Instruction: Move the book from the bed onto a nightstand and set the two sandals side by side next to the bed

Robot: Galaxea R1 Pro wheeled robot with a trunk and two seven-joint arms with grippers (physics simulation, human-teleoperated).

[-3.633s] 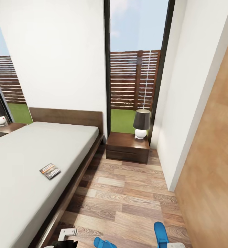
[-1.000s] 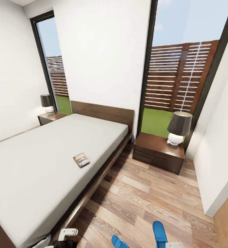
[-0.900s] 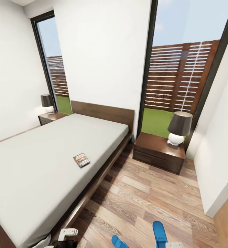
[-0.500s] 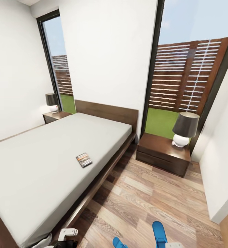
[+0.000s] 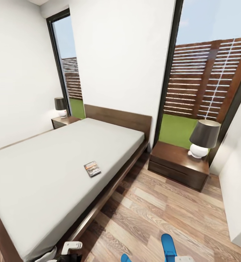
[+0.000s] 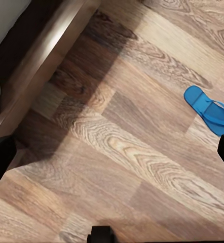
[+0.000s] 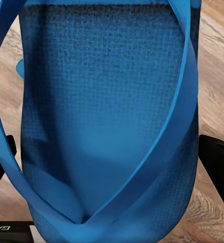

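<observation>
Sandal step in hand: right pincer (image 7: 109, 152) clenched on one sandal (image 7: 107, 101); left pincer (image 6: 112, 152) released. Book (image 5: 92, 168) mid-frame on bed (image 5: 44, 171). Next: set sandal beside bed, near other sandal (image 6: 208, 109).

The bed (image 5: 44, 171) fills the left of the room, its headboard (image 5: 120, 118) against the far wall. The book (image 5: 92, 169) lies on the mattress near the right edge. A nightstand (image 5: 178, 165) stands right of the bed, a lamp (image 5: 204, 139) on it; another nightstand (image 5: 64, 121) with a lamp (image 5: 61, 106) stands at the far left corner. One sandal (image 5: 169, 248) is on the floor (image 5: 153, 214) nearest the camera, another (image 6: 209, 110) is held in the right pincer near it, right of the bed frame.
</observation>
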